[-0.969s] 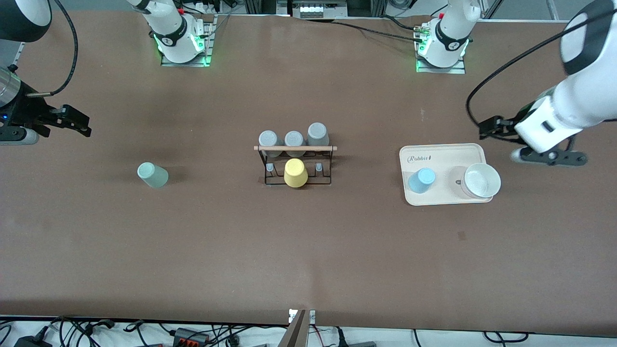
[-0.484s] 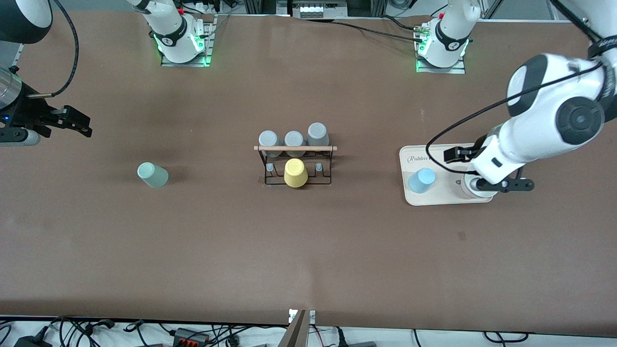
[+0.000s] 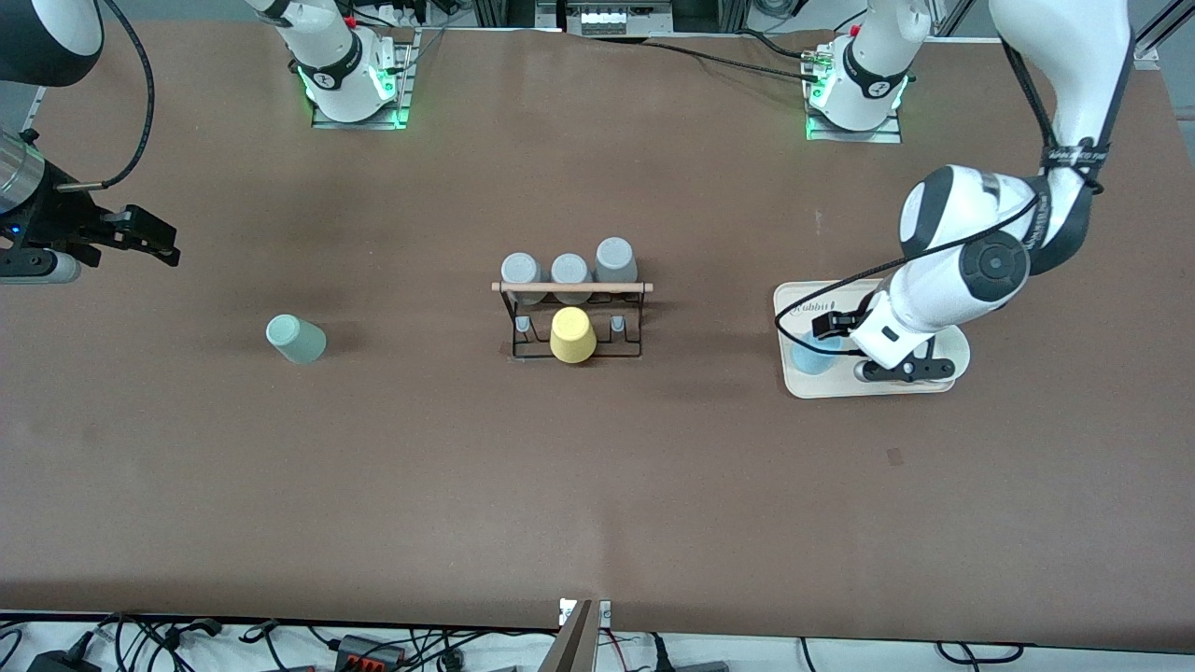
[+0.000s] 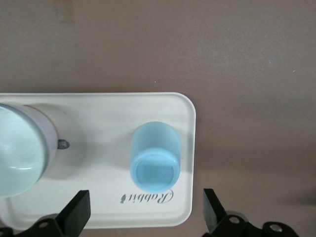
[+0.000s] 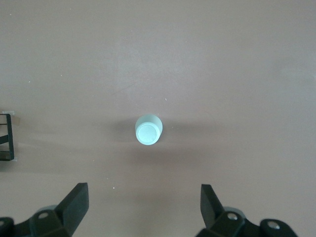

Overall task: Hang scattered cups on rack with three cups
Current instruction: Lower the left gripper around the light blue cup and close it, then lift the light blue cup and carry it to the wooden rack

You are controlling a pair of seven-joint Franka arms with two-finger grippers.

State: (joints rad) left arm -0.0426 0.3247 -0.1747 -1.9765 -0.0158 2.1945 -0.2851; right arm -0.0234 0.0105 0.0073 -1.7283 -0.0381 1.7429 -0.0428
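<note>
The light blue cup point(image 3: 810, 357) stands on a cream tray point(image 3: 822, 387), partly hidden by my left arm. In the left wrist view the blue cup point(image 4: 154, 163) sits just ahead of my open left gripper point(image 4: 145, 215), apart from both fingers. My left gripper point(image 3: 904, 371) hangs over the tray. The pale mint cup point(image 3: 296, 339) stands alone on the table toward the right arm's end. It shows ahead of my open, empty right gripper point(image 5: 143, 212). My right gripper point(image 3: 33, 266) waits at the table's end. The black wire rack point(image 3: 571, 287) stands mid-table.
Three grey cups point(image 3: 569, 271) and a yellow cup point(image 3: 572, 336) sit on the rack. A white bowl point(image 4: 17, 153) stands on the tray point(image 4: 98, 207) beside the blue cup, mostly hidden under my left arm in the front view. The rack's corner point(image 5: 6, 138) shows in the right wrist view.
My left arm has swung in from the table's end to over the tray, next to the blue cup. The right arm and both cups have not moved.
</note>
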